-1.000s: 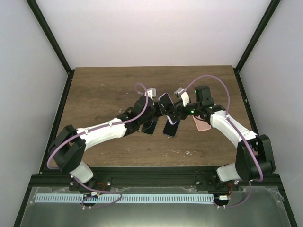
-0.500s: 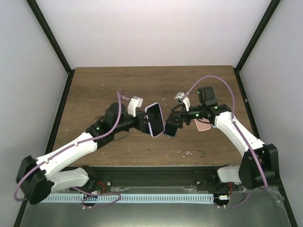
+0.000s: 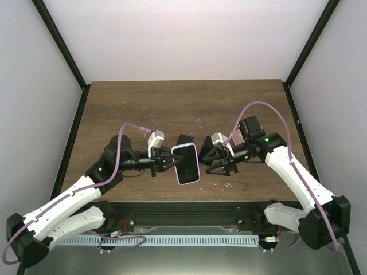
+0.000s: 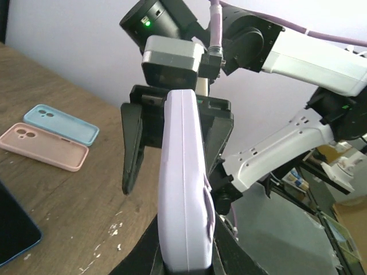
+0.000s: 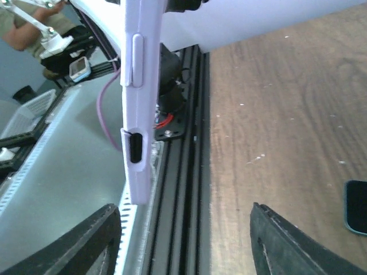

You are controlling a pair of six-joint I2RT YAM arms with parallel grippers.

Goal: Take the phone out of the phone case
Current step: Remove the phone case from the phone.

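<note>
My left gripper (image 3: pixel 171 162) is shut on one long side of a phone in a lilac case (image 3: pixel 187 164) and holds it in the air above the table's near middle, screen up. In the left wrist view the case (image 4: pixel 182 189) stands edge-on between my fingers (image 4: pixel 226 260). My right gripper (image 3: pixel 214 162) is open, right of the phone's free long side and facing it, not touching. In the right wrist view the lilac case (image 5: pixel 139 109) hangs above and between my open fingers (image 5: pixel 94 240), nearer the left one.
A blue case (image 4: pixel 60 124) and a pink case (image 4: pixel 45 147) lie side by side on the wooden table (image 3: pixel 126 109). A dark phone (image 3: pixel 184 139) lies flat behind the held one. The black frame rail (image 3: pixel 189 213) runs along the near edge.
My left arm has drawn back toward the near edge, carrying the cased phone with it. My right gripper has followed it nearer and stays open beside the phone's free long side.
</note>
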